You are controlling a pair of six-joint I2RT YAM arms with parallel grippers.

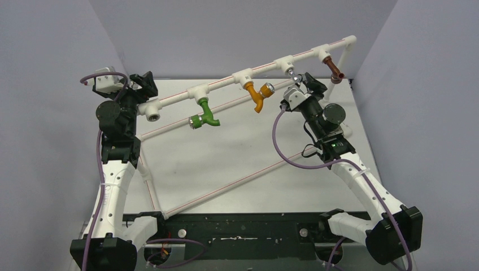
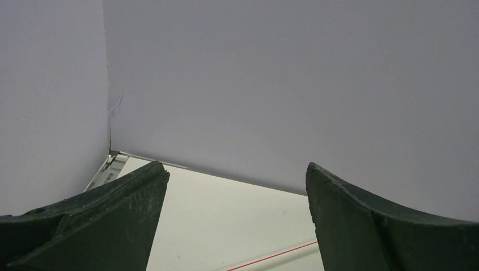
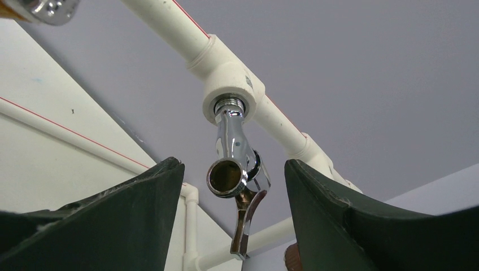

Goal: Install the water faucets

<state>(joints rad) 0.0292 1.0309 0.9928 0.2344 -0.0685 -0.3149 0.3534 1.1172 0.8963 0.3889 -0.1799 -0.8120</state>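
chrome faucet (image 3: 231,149) sits threaded in its tee (image 3: 234,84) between the spread fingers of the right hand (image 3: 233,169), some thread exposed; final tightening judged outstanding. left hand (image 2: 236,169) wide, empty.

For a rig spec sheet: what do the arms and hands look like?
The left arm and right arm have white lower links, black joint housings, purple cables. The left hand and right hand carry white camera blocks; fingers are dark curved wedges. The right arm shows no green light.
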